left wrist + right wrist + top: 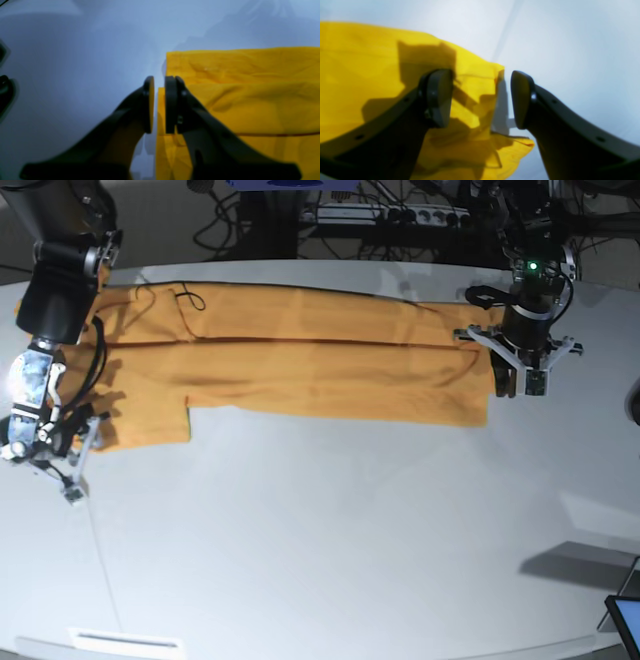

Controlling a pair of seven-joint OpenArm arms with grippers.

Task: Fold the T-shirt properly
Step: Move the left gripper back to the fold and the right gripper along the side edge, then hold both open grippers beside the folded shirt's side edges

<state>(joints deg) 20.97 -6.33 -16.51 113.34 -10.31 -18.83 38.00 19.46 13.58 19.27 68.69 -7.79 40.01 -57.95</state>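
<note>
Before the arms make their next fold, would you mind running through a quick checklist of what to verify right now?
1. T-shirt lying as a long band on the table: ok, some wrinkles.
2. Right gripper open at the shirt's end: ok, jaws stand apart with the cloth edge between them.
3. Right gripper holding cloth: not ok, nothing pinched yet.
4. Left gripper at the opposite end's edge: ok, lined up with the corner.
5. Left gripper pinching cloth: not ok; jaws nearly shut, a narrow gap shows.
6. Sleeve tucked in: not ok, it juts out from the band near the right arm.
</note>
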